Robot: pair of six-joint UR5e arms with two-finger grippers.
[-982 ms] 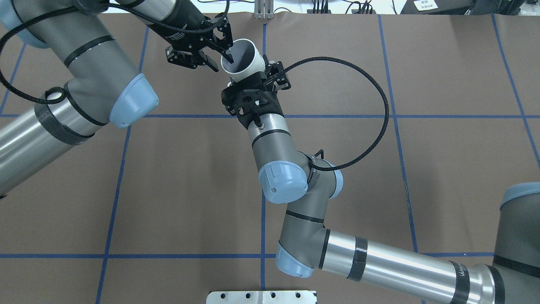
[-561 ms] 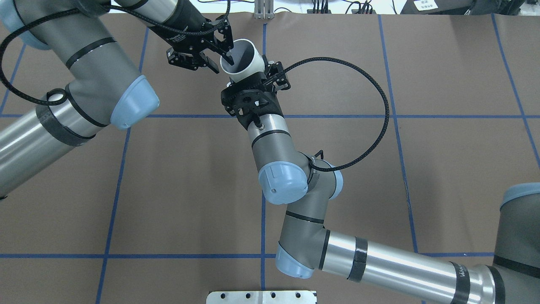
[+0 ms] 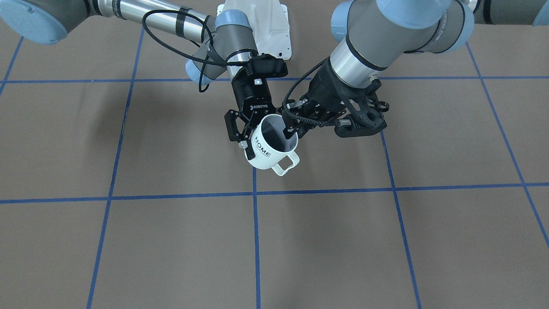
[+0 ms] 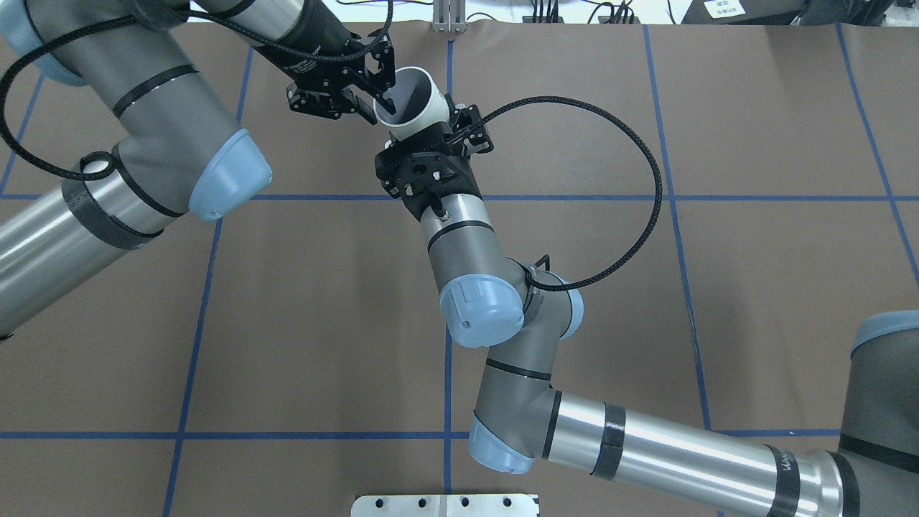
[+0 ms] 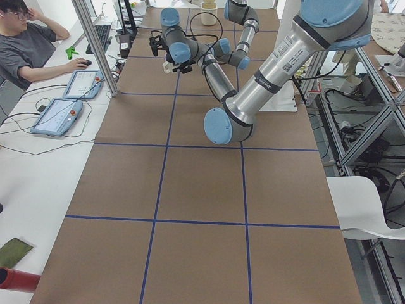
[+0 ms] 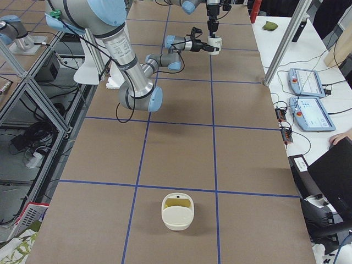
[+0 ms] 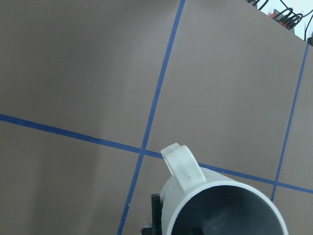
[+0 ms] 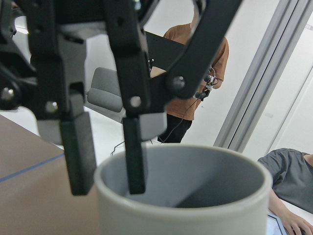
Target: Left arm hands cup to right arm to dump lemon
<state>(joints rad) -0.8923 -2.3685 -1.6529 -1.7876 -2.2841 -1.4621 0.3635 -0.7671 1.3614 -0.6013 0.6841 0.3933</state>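
Observation:
The white ribbed "HOME" cup (image 3: 266, 155) hangs tilted above the table, handle pointing away from the robot. My left gripper (image 4: 376, 110) is closing on the rim wall, one finger inside the cup and one outside, as the right wrist view shows on the fingers (image 8: 77, 147). My right gripper (image 3: 257, 136), lettered ROBOTIQ, is shut around the cup's body from the robot's side. In the overhead view the right gripper (image 4: 428, 140) sits just under the cup (image 4: 433, 113). The cup's grey inside shows no lemon; the lemon is hidden.
The brown table has blue tape lines (image 4: 445, 373). A cream container (image 6: 177, 212) stands far off at the table's right end. The robot's white base plate (image 4: 445, 505) lies at the near edge. Operators sit beside the table (image 5: 25, 44).
The cup and both grippers have hardly moved. The left gripper has closed further; the right grip looks the same.

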